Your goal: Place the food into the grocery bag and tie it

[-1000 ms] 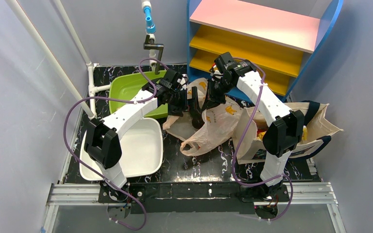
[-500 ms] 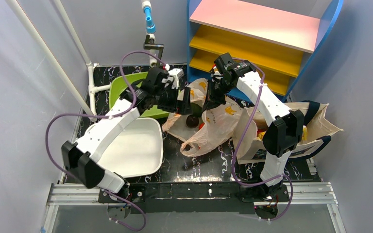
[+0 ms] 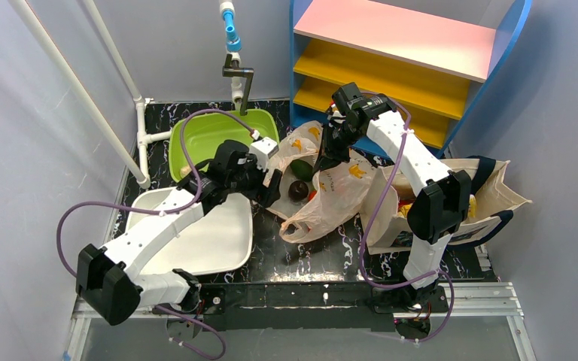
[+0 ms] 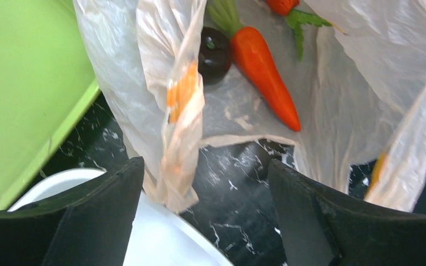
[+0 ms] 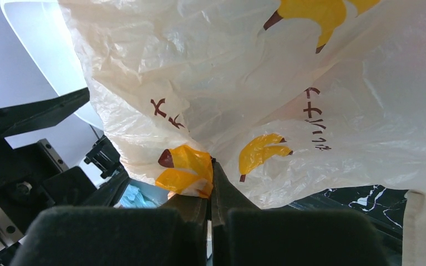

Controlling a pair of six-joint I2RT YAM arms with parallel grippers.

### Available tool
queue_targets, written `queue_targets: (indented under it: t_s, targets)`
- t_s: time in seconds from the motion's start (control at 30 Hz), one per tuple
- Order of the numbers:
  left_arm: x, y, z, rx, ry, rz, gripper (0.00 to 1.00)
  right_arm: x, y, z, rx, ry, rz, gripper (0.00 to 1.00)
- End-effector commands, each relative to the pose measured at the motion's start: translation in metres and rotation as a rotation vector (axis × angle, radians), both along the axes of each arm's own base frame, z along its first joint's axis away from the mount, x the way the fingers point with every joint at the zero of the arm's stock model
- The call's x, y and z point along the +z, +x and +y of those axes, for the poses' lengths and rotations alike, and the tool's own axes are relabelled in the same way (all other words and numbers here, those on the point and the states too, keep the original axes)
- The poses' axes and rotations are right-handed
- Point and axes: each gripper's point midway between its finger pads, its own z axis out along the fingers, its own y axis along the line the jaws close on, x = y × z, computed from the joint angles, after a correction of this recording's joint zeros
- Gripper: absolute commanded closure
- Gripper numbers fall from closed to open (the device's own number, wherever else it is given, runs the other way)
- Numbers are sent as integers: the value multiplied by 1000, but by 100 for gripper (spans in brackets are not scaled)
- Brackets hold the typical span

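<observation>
Here, right claw [image 5: 211,185] clamped on grocery bag [image 3: 339,197] rim; left claw [image 4: 205,166], spread and empty, should probably close squarely on the twisted handle [image 4: 180,111], clear of carrot [image 4: 266,72].

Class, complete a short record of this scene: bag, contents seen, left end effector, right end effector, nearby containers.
bag: grocery bag, mouth open
contents seen: carrot, dark brown ball
left end effector: open, at the bag's mouth, a twisted fold of plastic in the gap, not gripped
right end effector: shut on the bag's upper edge
nearby containers: green tub, white tub, canvas tote
</observation>
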Motion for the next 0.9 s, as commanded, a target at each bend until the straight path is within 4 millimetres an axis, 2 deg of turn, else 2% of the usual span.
queue_targets:
  t_s: [0.0,0.13,0.33,0.47,0.63,0.77,0.87]
  targets:
    - [9,26,-11,-2,-11,-106,23,17,-1,-3,-24,19,-47,99]
    - [4,37,-10,21,23,-116,32,16,-3,-4,-25,13,-47,99]
    - [-15,42,7,69,109,-128,43,17,-6,-8,-23,5,-53,99]
    - [-25,37,6,53,108,-108,43,17,-7,-9,-16,0,-54,99]
    - [-23,26,-13,-23,32,-48,31,18,-7,-10,-7,-5,-60,99]
    - [-27,22,-16,-38,22,-23,34,19,-7,-11,0,-9,-63,99]
    - [-26,12,-22,-85,-10,13,36,19,-8,-12,5,-11,-63,99]
